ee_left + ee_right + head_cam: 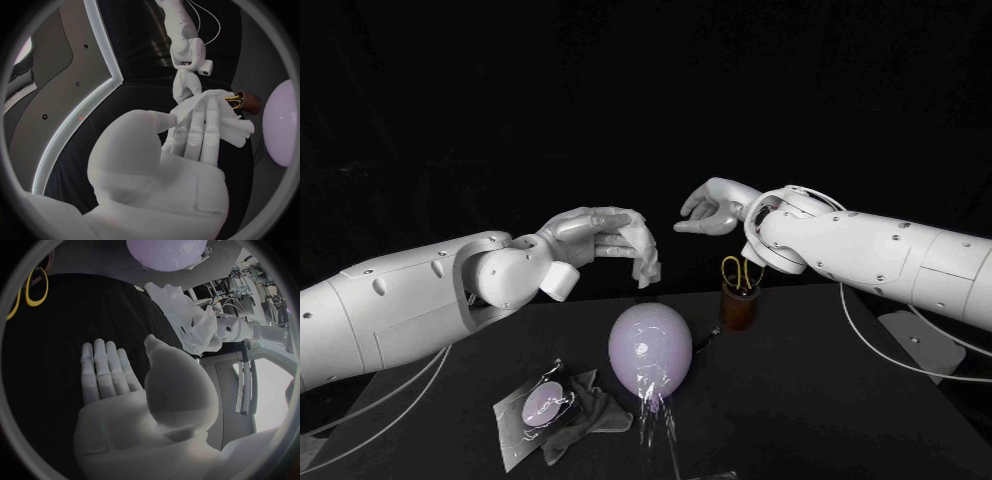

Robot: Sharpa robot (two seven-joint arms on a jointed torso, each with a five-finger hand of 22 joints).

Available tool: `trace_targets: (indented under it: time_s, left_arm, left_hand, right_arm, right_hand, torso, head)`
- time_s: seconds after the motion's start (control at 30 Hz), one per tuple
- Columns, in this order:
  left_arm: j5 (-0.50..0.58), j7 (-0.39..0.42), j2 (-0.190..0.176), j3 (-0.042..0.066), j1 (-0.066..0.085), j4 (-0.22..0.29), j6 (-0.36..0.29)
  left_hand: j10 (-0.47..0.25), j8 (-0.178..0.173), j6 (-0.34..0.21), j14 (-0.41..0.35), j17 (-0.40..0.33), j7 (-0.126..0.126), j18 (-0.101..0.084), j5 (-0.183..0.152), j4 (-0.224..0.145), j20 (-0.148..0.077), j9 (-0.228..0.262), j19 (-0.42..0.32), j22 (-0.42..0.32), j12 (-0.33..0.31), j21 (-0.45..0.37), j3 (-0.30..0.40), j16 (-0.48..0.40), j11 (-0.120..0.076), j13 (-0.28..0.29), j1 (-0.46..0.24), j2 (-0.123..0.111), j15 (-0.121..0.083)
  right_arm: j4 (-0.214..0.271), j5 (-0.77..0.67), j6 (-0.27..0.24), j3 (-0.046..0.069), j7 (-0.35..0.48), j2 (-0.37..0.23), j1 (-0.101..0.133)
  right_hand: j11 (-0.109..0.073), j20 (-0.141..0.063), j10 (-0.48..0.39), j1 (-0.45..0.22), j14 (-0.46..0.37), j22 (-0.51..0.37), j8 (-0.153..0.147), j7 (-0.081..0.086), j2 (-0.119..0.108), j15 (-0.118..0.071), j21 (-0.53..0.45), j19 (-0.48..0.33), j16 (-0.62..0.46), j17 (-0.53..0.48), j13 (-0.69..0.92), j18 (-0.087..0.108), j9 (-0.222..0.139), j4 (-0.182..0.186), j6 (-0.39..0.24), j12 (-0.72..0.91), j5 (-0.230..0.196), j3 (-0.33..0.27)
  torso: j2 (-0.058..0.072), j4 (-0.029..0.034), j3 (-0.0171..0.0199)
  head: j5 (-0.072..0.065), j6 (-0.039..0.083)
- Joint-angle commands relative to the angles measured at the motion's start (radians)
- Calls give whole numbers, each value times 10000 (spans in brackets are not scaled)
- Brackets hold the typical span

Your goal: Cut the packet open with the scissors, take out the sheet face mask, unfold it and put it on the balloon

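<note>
My left hand (593, 236) is raised above the table and holds the white sheet mask (646, 256), still folded, which hangs from its fingers. In the left wrist view the mask (215, 117) lies across the fingertips. My right hand (713, 210) hovers just right of it, apart from the mask, with nothing in its palm (119, 390) and the fingers stretched out. The lavender balloon (651, 345) lies on the black table below both hands. The cut packet (542, 410) lies flat at the front left. Yellow-handled scissors (734, 270) stand in a brown holder (738, 308).
A crumpled clear film (653, 420) lies in front of the balloon. The brown holder stands behind and to the right of the balloon, under my right wrist. White cables (913, 350) hang from my right arm over the table's right edge.
</note>
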Motion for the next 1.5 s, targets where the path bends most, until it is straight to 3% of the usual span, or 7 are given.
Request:
trace_targets:
  time_s: [0.03,0.4,0.47,0.5,0.73,1.03,1.5]
  left_arm:
    - [111,-5,-25,12,2,96,-870]
    - [135,-157,-108,12,-86,313,-2014]
    - [147,-161,-110,12,-141,351,-2172]
    - [150,-157,-111,12,-164,368,-2222]
    - [163,-156,-142,13,-277,521,-2447]
    - [166,-244,-137,14,-336,675,-2651]
    - [167,-363,-113,16,-353,898,-2533]
  left_hand:
    - [150,153,-73,-204,-53,703,117,-9,3,41,1995,-141,-23,58,-110,55,-141,-10,1,-123,-9,30]
    - [-60,186,-175,-233,-113,779,139,-10,-78,92,1940,-204,-4,-192,-197,130,-227,75,-61,-168,-21,78]
    - [-111,174,-193,-238,-123,798,133,-11,-30,106,1916,-209,-5,-208,-211,122,-241,96,-62,-221,-17,95]
    - [-125,173,-194,-239,-127,804,131,-11,2,115,1903,-213,-6,-207,-220,101,-248,103,-61,-261,-35,102]
    - [-145,182,-181,-236,-135,802,133,-10,46,126,1882,-214,-7,-205,-235,85,-258,106,-58,-311,-29,107]
    - [-255,189,-227,-228,-156,823,136,-10,228,158,1822,-216,-14,-208,-286,114,-284,133,-58,-444,112,126]
    - [-225,225,-179,-223,-165,799,140,-10,227,171,1793,-234,-19,-184,-323,95,-297,115,-48,-495,68,120]
  right_arm:
    - [342,1311,-1112,-5,736,-305,-45]
    - [3103,1615,-3784,-10,2176,-1910,-255]
    - [3639,1146,-4243,-10,2305,-2150,-330]
    - [3847,899,-4426,-10,2315,-2234,-370]
    - [4988,-1078,-5402,-6,1798,-2520,-654]
    - [5512,-3369,-5851,-1,228,-2109,-902]
    - [4801,-4739,-5568,4,-1127,-1034,-1219]
  right_hand:
    - [-52,-75,474,654,473,-92,198,310,393,-87,102,377,70,5,-121,91,33,-262,453,215,-28,277]
    - [-1044,-1308,3283,2222,4049,482,365,-405,363,-1321,1657,3142,1492,725,-271,85,-154,-1375,1785,1154,115,1654]
    - [-1467,-1812,4501,2104,5616,1137,406,-708,186,-1786,2666,4212,2919,1525,457,80,-208,-1665,2193,2222,462,1577]
    - [-1541,-2023,4691,1927,6247,1631,311,-828,74,-1940,3265,4515,5403,3782,2051,37,-312,-1776,2325,3819,744,1649]
    - [-1506,-2106,5226,1200,6846,6033,6,-819,-61,-1913,8347,5293,11247,9697,10603,-563,-598,-2194,2632,11929,1053,2368]
    - [-1431,-2012,5763,925,7165,7384,-53,-775,-109,-1841,9903,5578,12169,10951,12086,-715,-620,-2443,2689,13266,928,2627]
    - [-1360,-1933,5864,727,7251,7682,-189,-706,-194,-1763,10152,5526,12372,11277,12360,-730,-676,-2518,2604,13502,505,2711]
  torso:
    - [21,11,-3]
    - [15,14,-7]
    - [17,12,-8]
    - [17,8,-11]
    - [25,20,-8]
    - [19,12,-19]
    - [18,16,-28]
  head:
    - [31,29]
    - [160,46]
    - [192,41]
    - [202,34]
    - [236,15]
    - [241,-83]
    - [276,-171]
